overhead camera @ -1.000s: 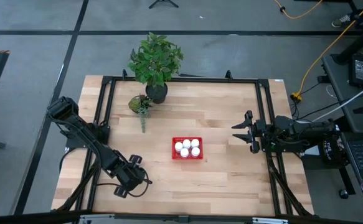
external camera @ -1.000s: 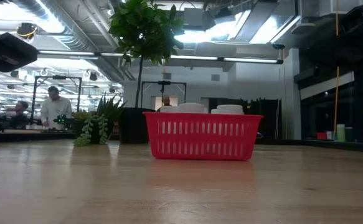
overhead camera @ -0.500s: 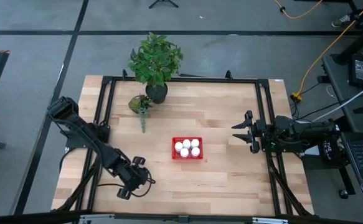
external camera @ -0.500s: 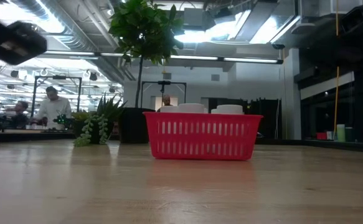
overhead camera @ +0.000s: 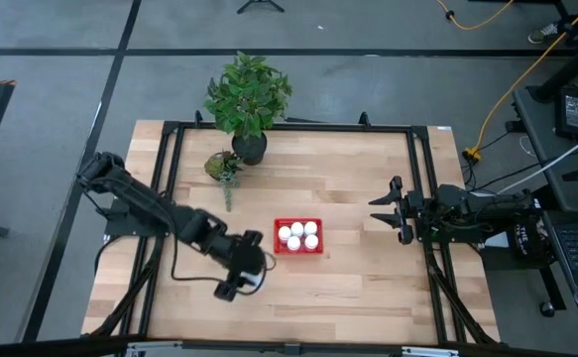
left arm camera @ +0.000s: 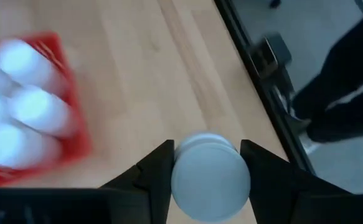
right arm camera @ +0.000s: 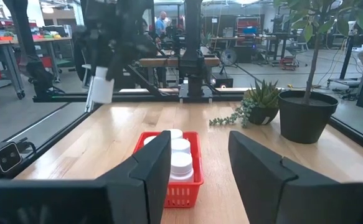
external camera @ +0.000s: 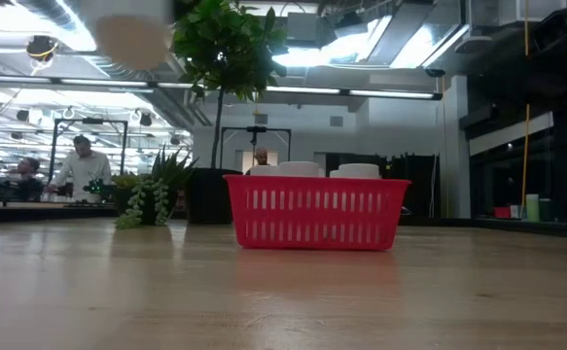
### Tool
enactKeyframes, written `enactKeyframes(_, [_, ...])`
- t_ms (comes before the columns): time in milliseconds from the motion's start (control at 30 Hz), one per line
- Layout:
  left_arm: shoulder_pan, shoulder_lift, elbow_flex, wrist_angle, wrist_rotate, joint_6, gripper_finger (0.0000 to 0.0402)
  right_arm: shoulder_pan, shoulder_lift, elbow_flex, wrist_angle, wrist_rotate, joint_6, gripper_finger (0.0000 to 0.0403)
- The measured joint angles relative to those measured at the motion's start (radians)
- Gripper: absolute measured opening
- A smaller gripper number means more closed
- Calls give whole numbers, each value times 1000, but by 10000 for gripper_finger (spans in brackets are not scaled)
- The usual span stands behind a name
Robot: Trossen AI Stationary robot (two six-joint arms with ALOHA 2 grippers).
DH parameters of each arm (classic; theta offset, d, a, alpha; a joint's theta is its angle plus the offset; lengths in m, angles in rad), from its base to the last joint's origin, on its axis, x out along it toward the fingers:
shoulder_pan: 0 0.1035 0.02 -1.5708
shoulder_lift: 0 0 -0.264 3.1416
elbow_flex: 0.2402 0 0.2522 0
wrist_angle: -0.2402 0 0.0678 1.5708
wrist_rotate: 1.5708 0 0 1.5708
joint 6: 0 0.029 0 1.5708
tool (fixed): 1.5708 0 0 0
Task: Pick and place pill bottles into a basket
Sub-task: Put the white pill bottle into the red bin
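My left gripper (overhead camera: pixel 255 262) hovers just left of the red basket (overhead camera: pixel 278 238), shut on a white pill bottle (left arm camera: pixel 210 179). This bottle also shows in the right wrist view (right arm camera: pixel 100 84) and, blurred, at the top of the low view (external camera: pixel 132 35). The basket (external camera: pixel 314 214) stands on the table's middle with several white pill bottles (overhead camera: pixel 298 235) upright inside it. My right gripper (overhead camera: pixel 381 210) is open and empty at the table's right edge, its fingers pointing at the basket (right arm camera: pixel 180 184). My left gripper pinches the pill bottle's round sides (left arm camera: pixel 176 174) between its two fingers. The fingers come from above, pointing down. The bottle hangs below them, roughly upright and lifted well clear of the table (right arm camera: pixel 100 93). One round end faces the wrist camera.
A tall plant in a black pot (overhead camera: pixel 249 147) and a small succulent (overhead camera: pixel 223 167) stand at the table's far left. A black frame rail (overhead camera: pixel 417 178) runs around the table. Bare wood lies near and right of the basket. People stand in the room behind (external camera: pixel 81 165).
My left gripper has swung from the table's near left corner toward the right and far side, up to the basket's left side, turning as it went. It carries the bottle, which has risen high above the table. My right arm has kept still.
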Motion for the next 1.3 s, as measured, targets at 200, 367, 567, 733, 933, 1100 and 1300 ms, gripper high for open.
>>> enactKeyframes(200, [109,0,84,-41,1,136,158,0,0,0,0,0,0,163])
enactKeyframes(367, [178,5,88,-43,45,261,158,0,0,0,0,0,0,163])
enactKeyframes(567, [241,70,88,-66,54,387,158,0,0,0,0,0,0,163])
enactKeyframes(733, [271,126,88,-56,58,457,158,0,0,0,0,0,0,163])
enactKeyframes(933, [291,154,89,-52,63,520,158,0,0,0,0,0,0,163])
enactKeyframes(1100, [297,171,89,-32,81,539,158,0,0,0,0,1,0,163])
enactKeyframes(1300, [297,189,88,-28,90,546,158,0,0,0,0,1,0,163])
